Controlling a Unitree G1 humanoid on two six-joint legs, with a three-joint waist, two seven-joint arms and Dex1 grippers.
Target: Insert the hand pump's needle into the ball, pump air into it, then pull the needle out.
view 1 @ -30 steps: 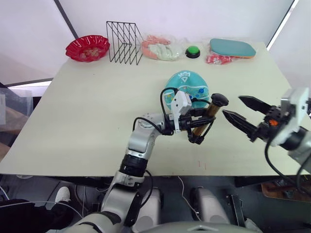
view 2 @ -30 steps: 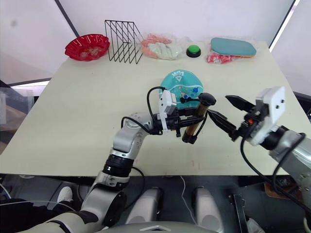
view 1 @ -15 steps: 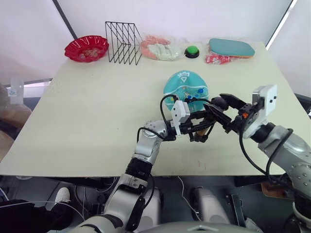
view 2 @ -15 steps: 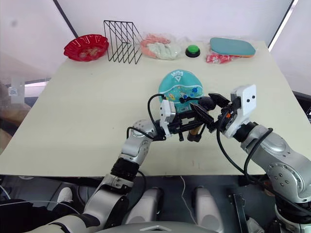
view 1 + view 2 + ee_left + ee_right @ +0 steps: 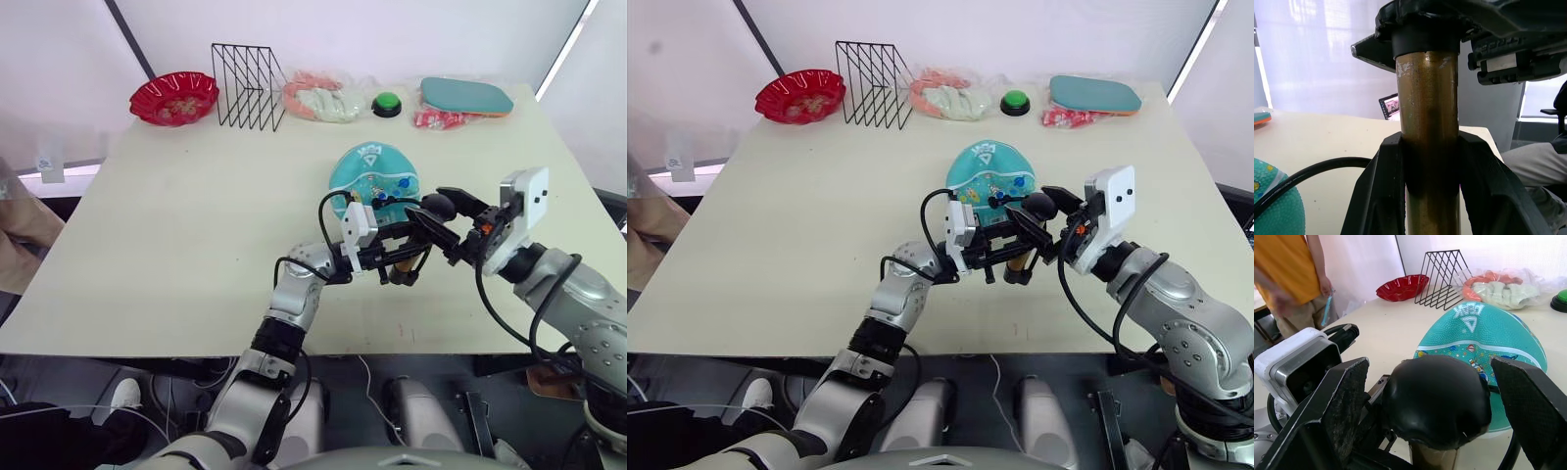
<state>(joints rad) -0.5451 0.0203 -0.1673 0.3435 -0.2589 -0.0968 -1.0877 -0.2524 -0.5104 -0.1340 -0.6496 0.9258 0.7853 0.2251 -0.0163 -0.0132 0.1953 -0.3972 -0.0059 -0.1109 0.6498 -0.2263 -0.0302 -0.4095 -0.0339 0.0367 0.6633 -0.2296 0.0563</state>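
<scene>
The ball, teal and partly flattened, lies on the table right of centre. Just in front of it my left gripper is shut on the hand pump, whose bronze barrel stands roughly upright between the fingers. Its black handle tops the barrel. My right gripper is open, one finger on each side of that handle with small gaps. A thin black hose loops from the pump toward the ball. The needle is too small to make out.
Along the table's far edge stand a red bowl, a black wire rack, a plastic bag of soft items, a green button and a teal paddle. A person in an orange shirt stands at the table's left side.
My right gripper has moved left from open space beside the pump and now straddles its handle. The left gripper, still holding the pump, has shifted slightly.
</scene>
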